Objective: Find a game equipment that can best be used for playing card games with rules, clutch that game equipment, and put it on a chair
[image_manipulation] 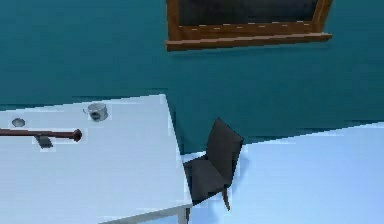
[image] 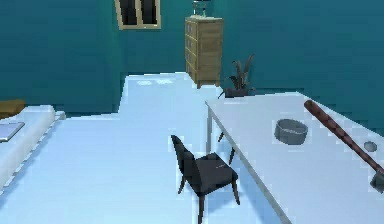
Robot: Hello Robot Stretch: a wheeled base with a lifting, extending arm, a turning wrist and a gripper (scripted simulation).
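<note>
White counter (image: pixel 280 178) runs along the forward view's three o'clock side in a teal-walled room, a dark chair (image: pixel 205 172) drawn up at its near edge with its seat toward the right. A long dark-red bat (image: pixel 345 135) lies flat on the counter, its axis running from ten o'clock to four o'clock, with a grey bowl (image: pixel 290 130) just beside it at nine o'clock.

In the arm side view the same bat (image_manipulation: pixel 40 133) stretches from nine to three o'clock, and a small dark thing (image_manipulation: pixel 45 143) sits touching it at six o'clock; a mug (image_manipulation: pixel 96 112) stands apart at one o'clock. Which of these small things is the card deck cannot be told; the small dark thing is the likeliest guess.

The claw's state cannot be told from these views, nor its bearing on the counter. The chair (image_manipulation: pixel 215 160) stands at three o'clock from the small dark thing, just off the counter's (image_manipulation: pixel 100 180) corner, so any carry would likely run along the bat's axis. A wood-framed window (image_manipulation: pixel 248 22) hangs at twelve o'clock; a tall dresser (image: pixel 203 48) stands against the far wall over pale blue floor (image: pixel 130 150).
</note>
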